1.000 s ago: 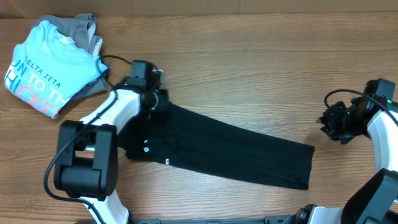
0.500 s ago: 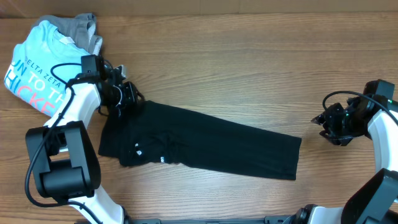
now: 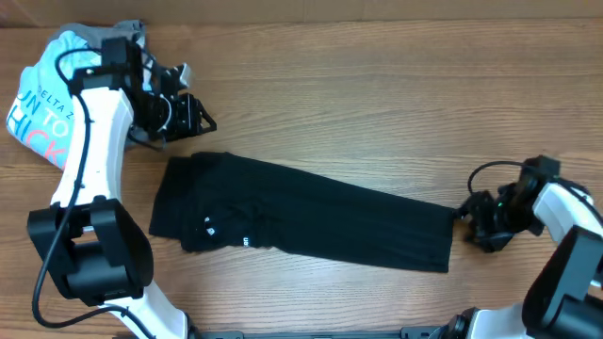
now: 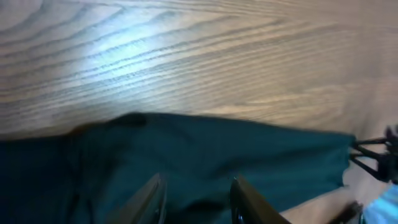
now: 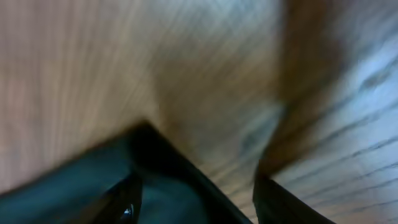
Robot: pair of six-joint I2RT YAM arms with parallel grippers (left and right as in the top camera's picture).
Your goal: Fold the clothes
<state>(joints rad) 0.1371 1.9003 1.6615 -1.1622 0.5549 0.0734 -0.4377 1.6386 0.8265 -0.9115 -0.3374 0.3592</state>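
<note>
**Far-left corner:** light blue T-shirt with lettering, lying bunched on a grey garment. Neither belongs to the job.

**Left gripper**: hangs over bare table between that pile and the black cloth. The left wrist view shows the fingers spread, with nothing between them.

**Black T-shirt**: a long narrow band lying flat, slanting from left of centre down toward the near-right. Its white label shows near the left end.

**Right gripper**: at the band's right end, jaws parted. The blurred right wrist view shows a cloth corner below them; contact cannot be told.

**Step in hand (judged):** the lengthwise folding looks done and the crosswise fold is not yet made.

**Next move (judged):** needs a pinch on the right-end corners, drawn toward the far side to straighten the band. The soft cloth may drag or sag if one corner is lifted alone.
</note>
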